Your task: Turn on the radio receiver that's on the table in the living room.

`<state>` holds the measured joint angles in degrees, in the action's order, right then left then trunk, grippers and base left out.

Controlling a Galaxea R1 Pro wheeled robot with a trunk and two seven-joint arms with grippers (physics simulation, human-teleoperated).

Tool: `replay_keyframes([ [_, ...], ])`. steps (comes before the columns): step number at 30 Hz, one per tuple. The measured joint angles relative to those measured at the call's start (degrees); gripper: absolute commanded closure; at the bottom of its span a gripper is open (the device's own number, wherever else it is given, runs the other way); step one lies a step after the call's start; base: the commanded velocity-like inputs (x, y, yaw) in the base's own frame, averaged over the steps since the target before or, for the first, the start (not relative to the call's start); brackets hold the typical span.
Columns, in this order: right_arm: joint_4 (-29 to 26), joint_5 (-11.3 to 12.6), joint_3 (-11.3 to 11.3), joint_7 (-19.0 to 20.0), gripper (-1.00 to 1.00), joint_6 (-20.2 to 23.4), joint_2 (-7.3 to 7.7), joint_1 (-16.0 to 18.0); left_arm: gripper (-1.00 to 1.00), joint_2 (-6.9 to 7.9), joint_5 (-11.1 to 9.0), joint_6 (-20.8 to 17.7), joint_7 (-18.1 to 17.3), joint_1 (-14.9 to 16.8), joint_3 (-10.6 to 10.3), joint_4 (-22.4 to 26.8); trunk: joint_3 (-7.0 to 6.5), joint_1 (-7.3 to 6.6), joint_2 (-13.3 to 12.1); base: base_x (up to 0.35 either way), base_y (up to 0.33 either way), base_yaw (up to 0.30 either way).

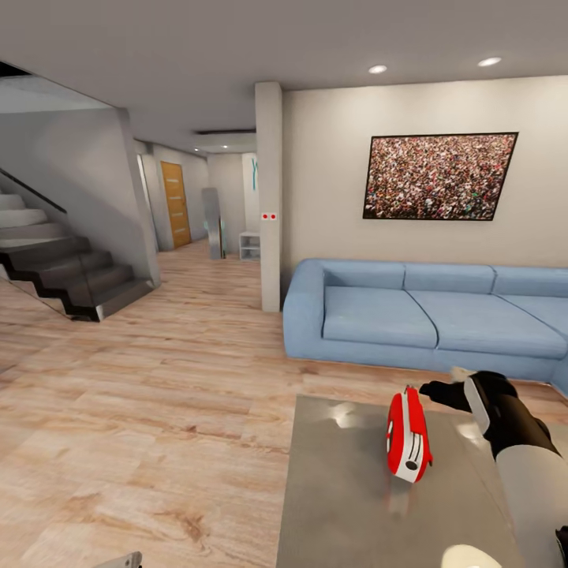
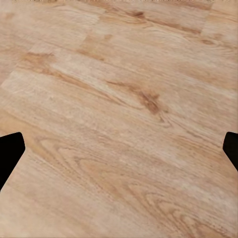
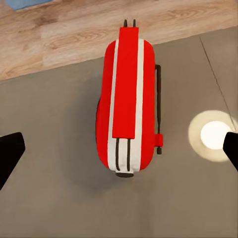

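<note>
Where the head view looks across the living room (image 1: pixel 158 379), the count runs: one radio receiver (image 1: pixel 408 435), one table (image 1: pixel 347 505), one blue sofa (image 1: pixel 426 315), one framed crowd picture (image 1: pixel 439 175), one staircase (image 1: pixel 55 260), one wooden door (image 1: pixel 175 203), two ceiling spotlights (image 1: pixel 378 69).

Radio receiver: red with white-grey side bands, standing on edge on the table, toward the sofa side, its thin wire handle (image 3: pixel 158 106) along one flank. It sits apart from the right gripper (image 1: pixel 442 392), which hangs near it above the table's far end. In the right wrist view the receiver (image 3: pixel 126 104) lies between the two dark fingertips (image 3: pixel 9 156), untouched; jaws spread wide, nothing held.

Left gripper (image 2: pixel 119 153): fingertips (image 2: pixel 10 151) at the frame edges, wide apart, holding nothing, over bare plank floor (image 2: pixel 119 99).

Surface: table top glossy grey, reflecting a round lamp glare (image 3: pixel 214 135) just beside the receiver.

Room: light wood plank floor, beige walls, a square pillar (image 1: pixel 269 197) beside the sofa arm, hallway beyond.
</note>
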<state>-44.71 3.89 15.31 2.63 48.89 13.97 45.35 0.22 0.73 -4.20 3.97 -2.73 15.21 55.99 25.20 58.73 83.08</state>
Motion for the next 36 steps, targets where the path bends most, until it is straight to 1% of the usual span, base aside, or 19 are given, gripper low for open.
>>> replay_keyframes([
  [1, 0.0, -0.2, 0.7, 0.1, -1.00, 0.0, -0.01, 0.0, -1.00, 0.03, 0.0, 0.0, 0.0, 0.0, 0.0, 0.0, 0.00, 0.00, 0.0, 0.063, 0.000, 0.000],
  [3, 0.1, -0.2, 0.4, 0.2, -1.00, 0.0, -0.06, 0.0, -1.00, 0.04, 0.0, 0.1, 0.0, 0.0, 0.0, 0.0, 0.00, 0.00, 0.0, 0.041, 0.000, 0.000],
  [4, 0.0, -0.2, -0.1, 0.3, -1.00, 0.0, -0.07, 0.0, -1.00, 0.04, 0.0, 0.1, 0.0, 0.0, 0.0, 0.0, 0.00, 0.00, 0.0, 0.021, 0.000, 0.000],
  [5, 0.0, -0.2, -0.9, 0.4, -1.00, 0.0, -0.08, 0.0, -1.00, 0.04, 0.0, 0.1, 0.0, 0.0, 0.0, 0.0, 0.00, 0.00, 0.0, 0.008, 0.000, 0.000],
  [6, 0.0, -0.2, -2.7, 0.6, -1.00, 0.0, -0.14, 0.0, -1.00, 0.04, 0.0, 0.2, 0.0, 0.0, 0.0, 0.0, 0.00, 0.00, 0.0, 0.005, 0.000, 0.000],
  [7, 0.0, -0.2, -3.6, 0.7, -1.00, 0.0, -0.19, 0.0, -1.00, 0.05, 0.0, 0.2, 0.0, 0.0, 0.0, 0.0, 0.00, 0.00, 0.0, 0.003, 0.000, 0.000],
  [11, 0.0, -0.1, -6.6, 0.8, -1.00, 0.0, -0.44, 0.0, -1.00, 0.05, 0.0, 0.2, 0.0, 0.0, 0.0, 0.0, 0.00, 0.00, 0.0, 0.001, 0.000, 0.000],
  [12, 0.1, -0.1, -6.9, 0.8, -1.00, 0.0, -0.47, 0.0, -1.00, 0.05, 0.0, 0.2, 0.0, 0.0, 0.0, 0.0, 0.00, 0.00, 0.0, 0.000, 0.000, 0.000],
  [15, 0.1, 0.0, -7.1, 0.8, -1.00, 0.0, -0.51, 0.0, -1.00, 0.04, 0.0, 0.2, 0.0, 0.0, 0.0, 0.0, 0.00, 0.00, 0.0, 0.000, 0.000, -0.010],
  [20, 0.1, -0.1, -7.2, 0.8, -1.00, 0.0, -0.52, 0.0, -1.00, -0.01, 0.0, 0.2, 0.0, 0.0, 0.0, 0.0, 0.00, 0.00, 0.0, 0.000, 0.000, -0.160],
  [32, 0.1, 0.0, -7.2, 0.8, -1.00, 0.0, -0.52, 0.0, -1.00, -0.11, 0.0, 0.2, 0.0, 0.0, 0.0, 0.0, 0.00, 0.00, 0.0, 0.000, 0.000, -0.013],
  [36, 0.1, 0.0, -7.3, 0.8, -1.00, 0.0, -0.53, 0.0, -1.00, -0.13, 0.0, 0.2, 0.0, 0.0, 0.0, 0.0, -0.05, 0.00, 0.0, 0.000, 0.000, -0.127],
])
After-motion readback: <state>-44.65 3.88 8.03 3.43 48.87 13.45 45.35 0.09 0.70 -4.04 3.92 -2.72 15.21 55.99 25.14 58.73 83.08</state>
